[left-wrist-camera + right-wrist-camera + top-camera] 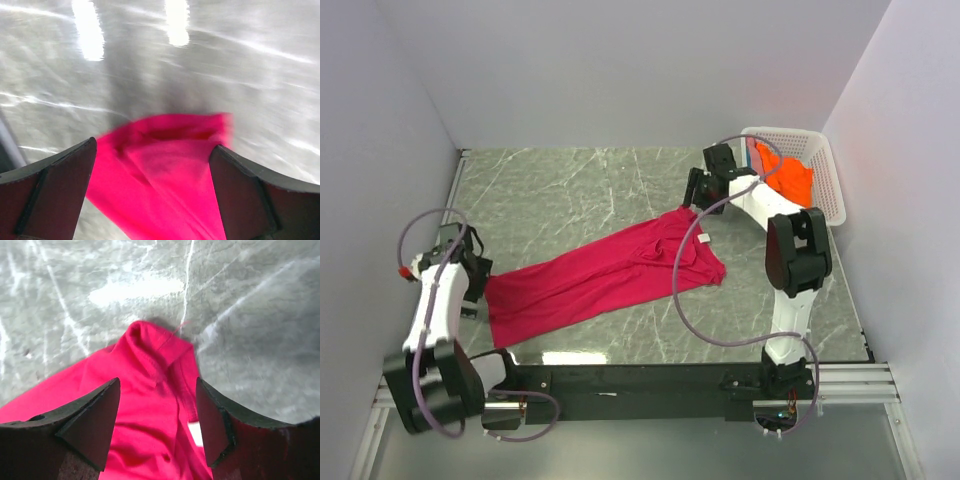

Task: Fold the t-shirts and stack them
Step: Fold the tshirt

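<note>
A crimson-pink t-shirt [605, 275] lies stretched in a long diagonal band on the marble table, from near left to middle right. My left gripper [478, 282] hovers at its near-left end, open; in the left wrist view the blurred pink cloth [165, 170] lies between the wide-apart fingers [60, 190]. My right gripper [696, 200] is open over the far-right end, where the collar [150, 347] and a white label [195, 432] show between its fingers [92, 425]. An orange t-shirt [788, 172] sits bunched in the basket.
A white lattice basket [832, 190] stands at the back right against the wall. Pale walls close in the left, back and right sides. A black rail [640, 380] with both arm bases runs along the near edge.
</note>
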`<state>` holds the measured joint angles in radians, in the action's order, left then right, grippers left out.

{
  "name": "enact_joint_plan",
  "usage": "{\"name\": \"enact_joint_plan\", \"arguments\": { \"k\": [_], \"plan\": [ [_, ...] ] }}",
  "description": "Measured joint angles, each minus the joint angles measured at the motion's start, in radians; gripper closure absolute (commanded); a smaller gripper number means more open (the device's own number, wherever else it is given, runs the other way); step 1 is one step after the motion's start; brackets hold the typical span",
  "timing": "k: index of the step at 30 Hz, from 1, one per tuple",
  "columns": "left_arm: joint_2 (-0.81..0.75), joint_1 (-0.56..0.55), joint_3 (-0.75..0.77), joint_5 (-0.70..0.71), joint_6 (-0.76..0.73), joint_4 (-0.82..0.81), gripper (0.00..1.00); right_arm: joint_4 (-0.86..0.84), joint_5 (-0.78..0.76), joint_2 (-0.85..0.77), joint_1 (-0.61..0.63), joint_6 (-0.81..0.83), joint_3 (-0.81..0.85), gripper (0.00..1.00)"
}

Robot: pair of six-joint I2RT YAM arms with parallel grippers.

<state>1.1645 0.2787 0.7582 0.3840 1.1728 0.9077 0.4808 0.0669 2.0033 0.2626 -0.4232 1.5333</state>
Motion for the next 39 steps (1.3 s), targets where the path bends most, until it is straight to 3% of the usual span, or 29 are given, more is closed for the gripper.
{"name": "enact_joint_plan", "arguments": {
  "k": [5,8,13,21,27,34,39],
  "plan": [
    [-0.182,0.008,0.103,-0.177,-0.111,-0.074,0.01,-0.027,0.005,-0.135,0.018,0.009,-0.082,0.3],
    [-0.201,0.008,0.145,-0.285,-0.151,-0.148,0.0,-0.051,0.008,-0.278,0.067,-0.004,-0.208,0.3],
    [-0.134,0.008,0.163,-0.307,-0.165,-0.137,0.0,-0.082,0.037,-0.397,0.167,-0.041,-0.353,0.3],
    [-0.154,-0.042,0.078,-0.352,-0.166,-0.22,0.0,-0.089,0.047,-0.393,0.188,-0.116,-0.444,0.3],
    [0.05,-0.368,0.141,-0.319,-0.168,-0.282,0.01,-0.116,0.074,-0.309,0.176,-0.163,-0.446,0.3],
    [0.415,-0.475,0.205,-0.28,-0.196,-0.327,0.01,-0.118,0.128,-0.17,0.09,-0.177,-0.384,0.3],
    [0.499,-0.55,0.234,-0.271,-0.214,-0.312,0.0,-0.095,0.168,-0.018,0.043,-0.159,-0.193,0.3]
  ]
}}
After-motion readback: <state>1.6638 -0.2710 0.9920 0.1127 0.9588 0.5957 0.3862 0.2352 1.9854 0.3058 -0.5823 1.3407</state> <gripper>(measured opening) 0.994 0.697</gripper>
